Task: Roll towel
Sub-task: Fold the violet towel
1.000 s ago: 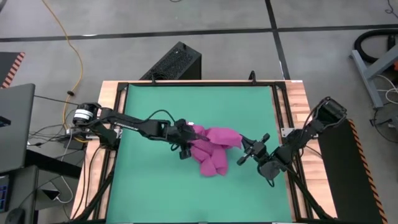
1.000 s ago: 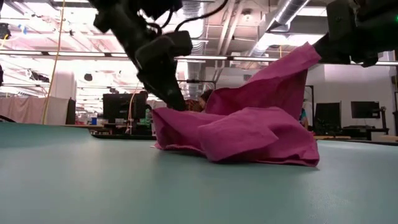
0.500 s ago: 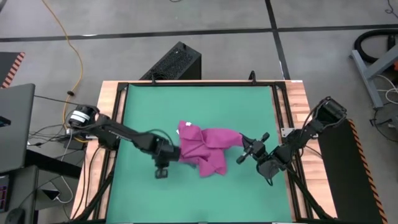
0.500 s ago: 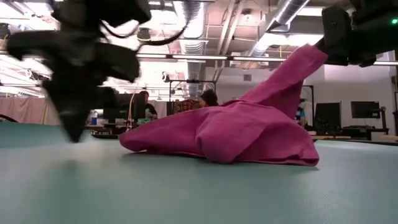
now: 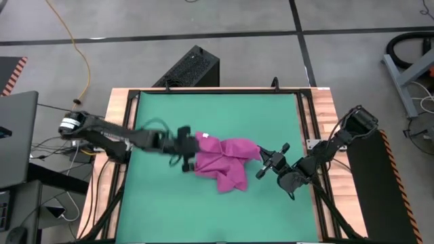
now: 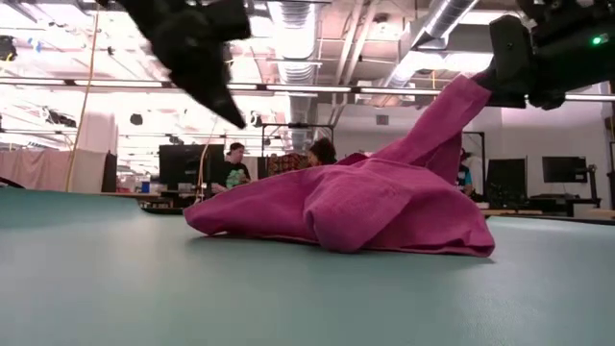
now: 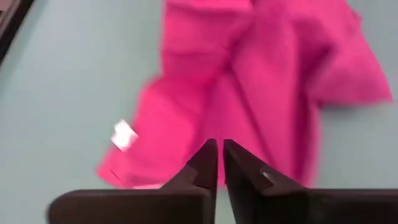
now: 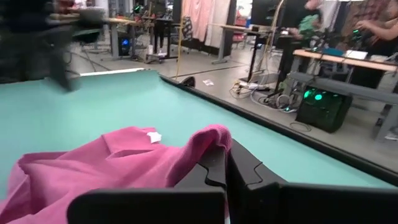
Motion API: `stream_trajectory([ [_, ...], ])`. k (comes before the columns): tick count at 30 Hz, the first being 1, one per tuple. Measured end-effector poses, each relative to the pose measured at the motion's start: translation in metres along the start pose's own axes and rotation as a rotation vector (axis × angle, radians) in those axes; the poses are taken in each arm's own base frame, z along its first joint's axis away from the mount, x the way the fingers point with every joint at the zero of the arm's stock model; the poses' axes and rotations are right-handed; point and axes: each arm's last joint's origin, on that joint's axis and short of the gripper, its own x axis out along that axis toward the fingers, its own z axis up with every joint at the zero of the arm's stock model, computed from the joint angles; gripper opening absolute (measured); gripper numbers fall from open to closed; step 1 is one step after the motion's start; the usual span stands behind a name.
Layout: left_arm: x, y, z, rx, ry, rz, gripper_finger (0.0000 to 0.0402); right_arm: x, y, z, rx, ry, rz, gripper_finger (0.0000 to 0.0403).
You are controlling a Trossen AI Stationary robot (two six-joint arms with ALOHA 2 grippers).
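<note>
1. Pinching a raised corner of the crumpled magenta-pink cloth towel, the right gripper sits clamped at its edge.
2. Left gripper, fingers together and empty, hovers opposite.
3. Spread the towel flat on the green mat before rolling.

You have a soft, matt cloth towel with a nap, apparently terry. The mat looks smooth and matt. The table border is pale wood.
</note>
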Motion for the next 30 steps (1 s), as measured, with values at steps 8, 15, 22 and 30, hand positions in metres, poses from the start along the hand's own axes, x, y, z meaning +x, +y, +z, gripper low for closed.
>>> stream_trajectory([
  [8,0.027,0.079,-0.001,0.056,0.011,-0.024,0.0158,0.004,0.000,-0.001,-0.003,0.015,0.015,0.0011],
  [15,0.062,0.119,-0.020,0.052,0.049,-0.148,0.0235,0.006,0.000,-0.001,-0.004,0.025,0.032,0.0011],
  [22,0.089,0.142,-0.021,0.071,0.104,-0.199,0.0238,0.006,0.000,-0.001,-0.006,0.028,0.041,0.0011],
  [30,0.117,0.145,-0.025,0.085,0.255,-0.330,0.0238,0.006,0.001,-0.001,-0.007,0.035,0.058,0.0011],
])
